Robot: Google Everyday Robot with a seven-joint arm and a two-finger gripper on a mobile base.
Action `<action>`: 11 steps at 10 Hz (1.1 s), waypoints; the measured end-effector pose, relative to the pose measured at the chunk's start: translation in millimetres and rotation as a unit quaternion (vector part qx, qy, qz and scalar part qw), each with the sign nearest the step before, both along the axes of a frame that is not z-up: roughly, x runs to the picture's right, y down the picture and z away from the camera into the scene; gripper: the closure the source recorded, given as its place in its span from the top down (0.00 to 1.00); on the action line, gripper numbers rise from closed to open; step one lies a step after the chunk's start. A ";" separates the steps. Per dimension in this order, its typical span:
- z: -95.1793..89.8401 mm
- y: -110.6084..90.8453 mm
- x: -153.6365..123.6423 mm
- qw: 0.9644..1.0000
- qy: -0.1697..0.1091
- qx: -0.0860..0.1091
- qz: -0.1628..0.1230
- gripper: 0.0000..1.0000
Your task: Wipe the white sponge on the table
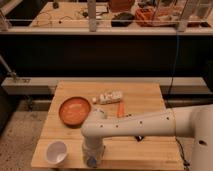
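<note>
The table [145, 97] is a light wooden plank top in the middle of the camera view. My white arm reaches in from the right, and its gripper [92, 159] points down at the table's front edge, just right of the white cup [56, 151]. A small pale bluish-white block, the white sponge [92, 162], shows at the gripper's tip against the wood. The gripper is shut on it. Most of the sponge is hidden by the gripper.
An orange-red bowl [75, 110] sits at the left middle of the table. An elongated lumpy white object [110, 96] lies near the back, with a small orange item [120, 110] in front of it. A dark shelf and cluttered bench stand behind the table.
</note>
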State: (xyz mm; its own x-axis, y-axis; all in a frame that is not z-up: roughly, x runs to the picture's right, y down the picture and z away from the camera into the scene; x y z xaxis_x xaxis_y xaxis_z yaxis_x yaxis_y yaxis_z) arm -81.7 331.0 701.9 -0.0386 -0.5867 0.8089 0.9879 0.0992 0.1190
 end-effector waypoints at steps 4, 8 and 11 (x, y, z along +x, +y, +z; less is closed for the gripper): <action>37.0 -28.6 -45.6 0.999 -0.033 0.004 -0.008 0.00; 68.3 -61.6 -40.1 0.999 -0.013 0.008 0.029 0.00; 97.4 -100.2 12.2 0.997 0.024 0.015 0.078 0.00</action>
